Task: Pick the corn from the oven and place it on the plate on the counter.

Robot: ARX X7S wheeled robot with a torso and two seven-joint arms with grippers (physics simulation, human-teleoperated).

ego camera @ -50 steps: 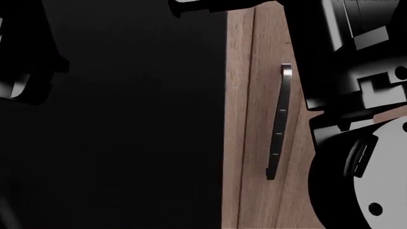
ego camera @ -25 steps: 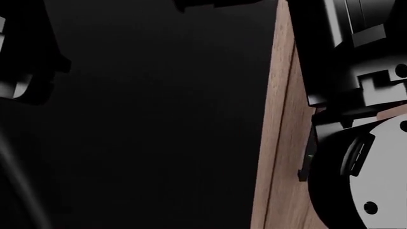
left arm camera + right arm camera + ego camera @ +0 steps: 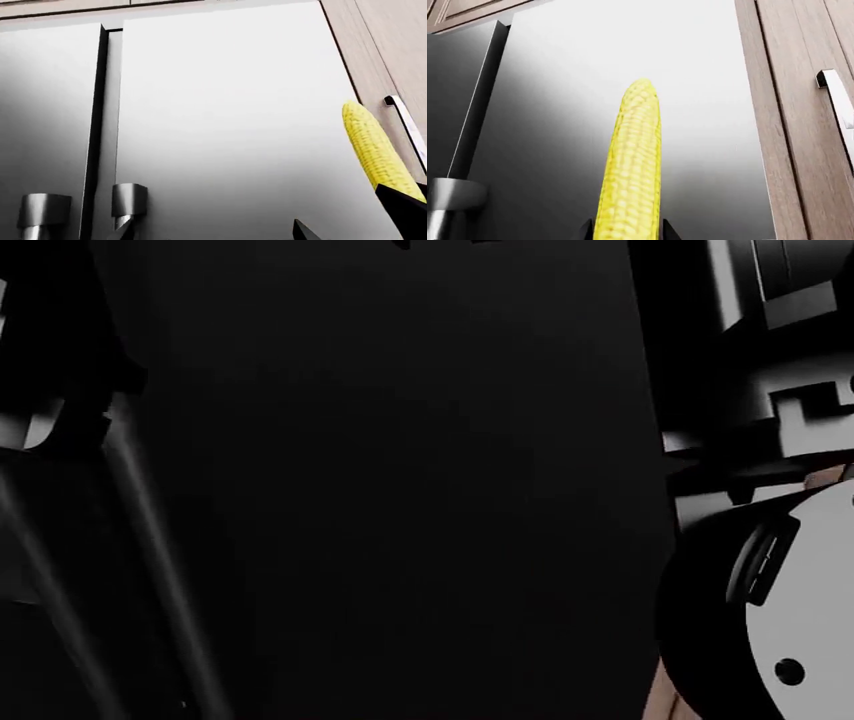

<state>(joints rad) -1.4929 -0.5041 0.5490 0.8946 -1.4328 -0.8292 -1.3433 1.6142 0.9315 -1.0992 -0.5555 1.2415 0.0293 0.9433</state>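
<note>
Yellow corn is sticking straight out from our right gripper, pinched at its base, lengthwise along the reach; we cannot tell how the left gripper is set.

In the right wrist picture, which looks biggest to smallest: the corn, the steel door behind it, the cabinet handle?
1. Steel door, filling most of the view.
2. Corn, though nearness to the camera enlarges it.
3. Cabinet handle, partly cut off at the edge.

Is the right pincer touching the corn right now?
Touching. In the right wrist view the corn rises from between the right pincer fingers, whose dark tips press against both its sides at the base.
</note>
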